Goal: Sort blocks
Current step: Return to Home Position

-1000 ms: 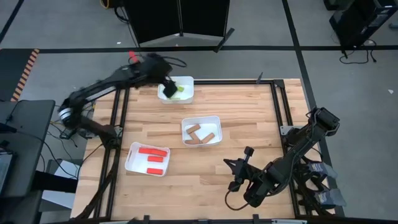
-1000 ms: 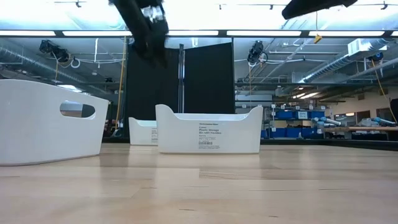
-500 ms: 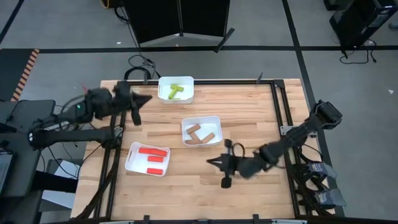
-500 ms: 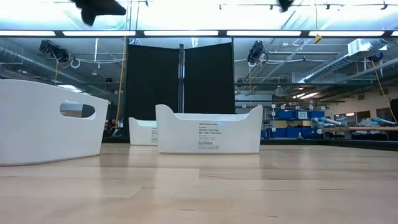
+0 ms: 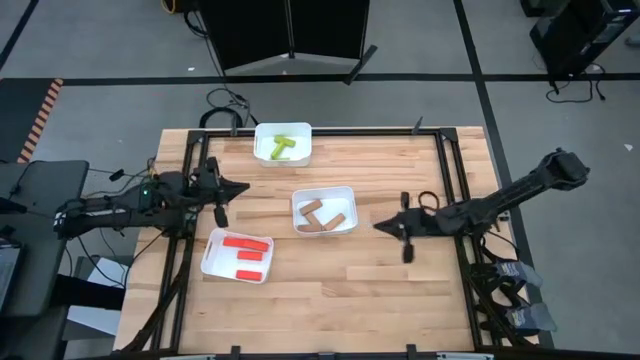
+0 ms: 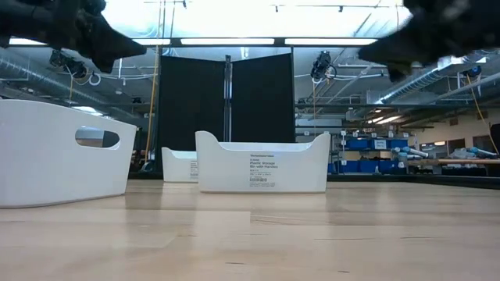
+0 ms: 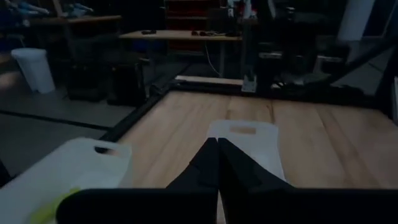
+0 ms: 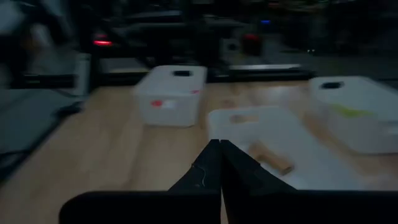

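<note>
The blocks lie sorted in three white trays: yellow-green blocks [image 5: 283, 148] in the far tray, tan-brown blocks [image 5: 320, 216] in the middle tray, red blocks [image 5: 246, 250] in the near left tray. My left gripper [image 5: 240, 187] hangs over the table's left part, pointing right, between the far tray and the red tray; it is shut and empty [image 7: 217, 144]. My right gripper [image 5: 380, 225] hangs just right of the middle tray, pointing left, shut and empty [image 8: 219, 145]. Both stand high above the table in the low view, the left gripper [image 6: 117, 47] and the right gripper [image 6: 383, 51].
The three white trays stand on the wooden table: the far one [image 5: 262, 132], the middle one [image 5: 298, 196] and the near left one [image 5: 212, 262]. Black frame rails run along the table's left and right sides. Bare wood lies at the near middle and right [image 5: 340, 300].
My left gripper has drawn back from over the far yellow-green tray, toward the table's left and near edges, and now lies level pointing right. My right gripper has gone from the near right part toward the far edge, up beside the middle tray. The blocks have stayed put.
</note>
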